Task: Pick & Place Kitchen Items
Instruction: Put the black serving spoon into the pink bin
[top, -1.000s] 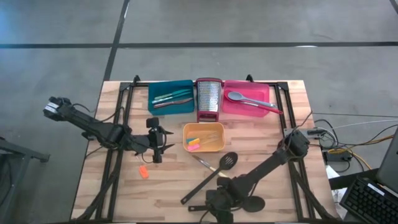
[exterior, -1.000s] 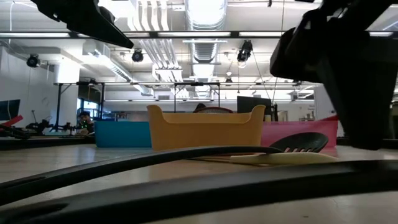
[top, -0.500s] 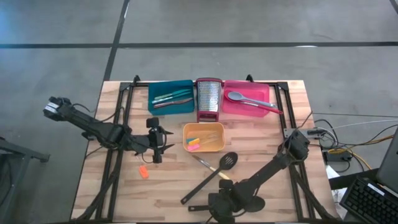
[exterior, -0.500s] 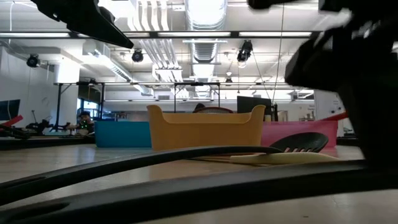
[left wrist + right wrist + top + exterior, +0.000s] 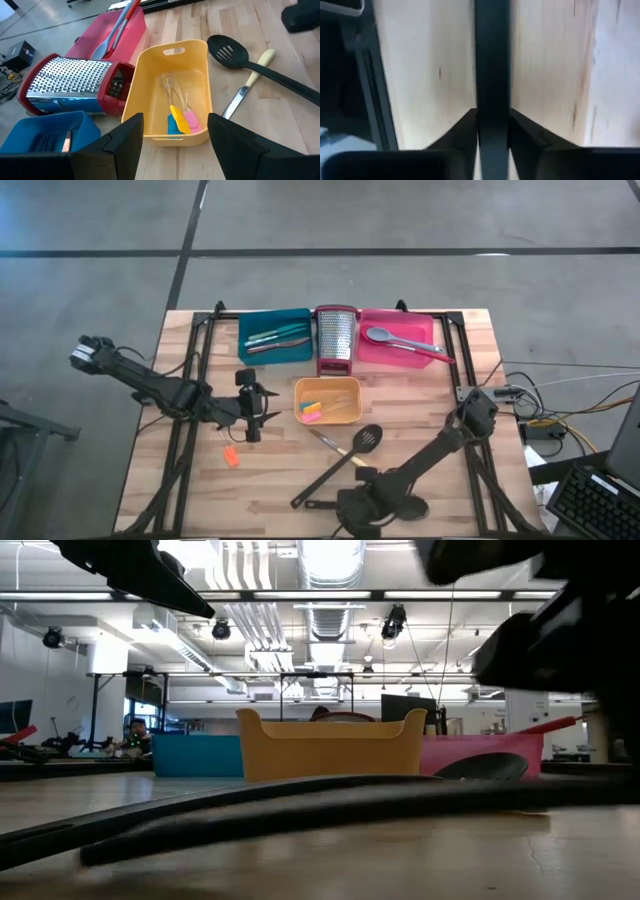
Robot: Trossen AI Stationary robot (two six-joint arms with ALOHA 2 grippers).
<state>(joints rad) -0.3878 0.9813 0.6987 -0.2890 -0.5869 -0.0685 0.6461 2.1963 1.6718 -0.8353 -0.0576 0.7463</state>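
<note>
At the near edge of the table [image 5: 200,480], the right gripper [image 5: 358,510] is seen lowered over a long black utensil [image 5: 318,502], and in the right wrist view its two fingers [image 5: 461,131] are clenched against either side of the dark handle [image 5: 492,75]. The bowl of this utensil is partly hidden beneath the arm. Just beyond it, a black slotted spatula [image 5: 340,464] is laid diagonally on the wood, its head pointing toward the orange tray [image 5: 327,400], and a thin pale-handled tool [image 5: 333,443] is crossed beside it. A small orange piece [image 5: 231,455] is left on the boards to the left, below the left gripper [image 5: 253,405], which is held above the table beside the orange tray with its fingers [image 5: 125,142] spread apart and nothing between them. Inside the orange tray, small pink, yellow and blue pieces [image 5: 180,120] are gathered. Farther back, a steel grater [image 5: 336,338] is laid on its side between a teal tray [image 5: 273,336], in which thin colour-handled tools [image 5: 276,337] are laid, and a pink tray [image 5: 398,337], in which a grey spoon [image 5: 395,338] is placed.
</note>
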